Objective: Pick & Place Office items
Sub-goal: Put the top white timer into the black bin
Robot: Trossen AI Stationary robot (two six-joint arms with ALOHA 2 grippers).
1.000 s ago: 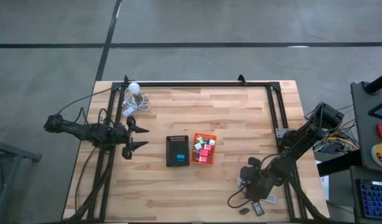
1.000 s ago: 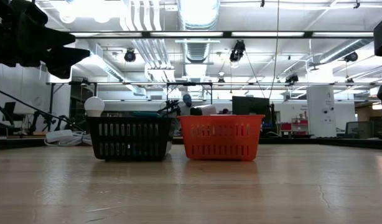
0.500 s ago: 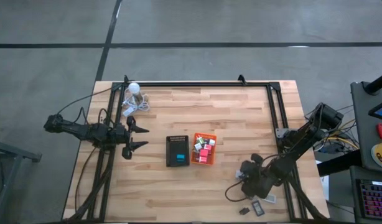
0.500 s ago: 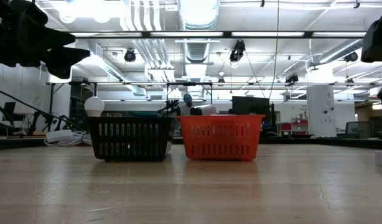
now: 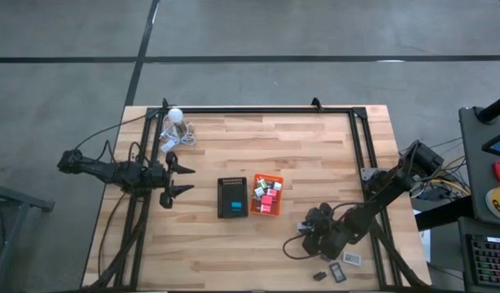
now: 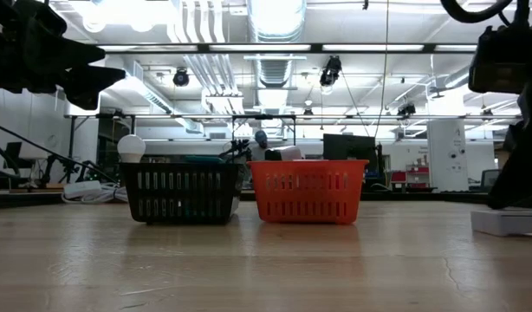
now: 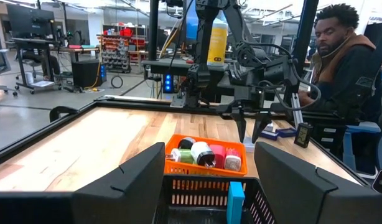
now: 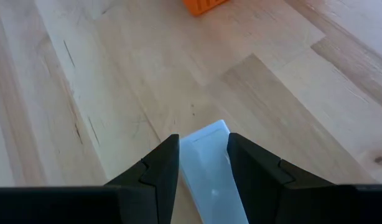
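Observation:
The orange tray (image 5: 276, 179) holds several small red, pink, green and white office items (image 5: 266, 198), which also show in the left wrist view (image 7: 206, 154). The black tray (image 5: 232, 185) beside it holds a blue piece (image 5: 233, 203). Three more small pieces (image 5: 337, 272) lie flat by the table's near right edge. My right gripper (image 5: 305, 236) is between those pieces and the trays, shut on a flat white piece (image 8: 206, 168). My left gripper (image 5: 187, 179) waits open, left of the black tray. My right gripper pinches the flat white piece between its two fingers (image 8: 158, 169), which lie on its two long sides (image 8: 223, 152). The fingers slant down from above. The piece's free end (image 8: 206, 134) sticks out past the fingertips, and it looks to be resting on the table.
A white ball with a coiled grey cable (image 5: 175, 124) lies at the far left corner. A black frame (image 5: 258, 109) runs along the far and side edges. A white flat piece (image 6: 509, 221) lies on the table at the right. A person (image 7: 343, 56) sits beyond the table's right side.
My right gripper has moved away from the table's near right edge, leftward and toward the trays, bringing the white piece. The small pieces by the near edge stay where they were. The left arm has kept still.

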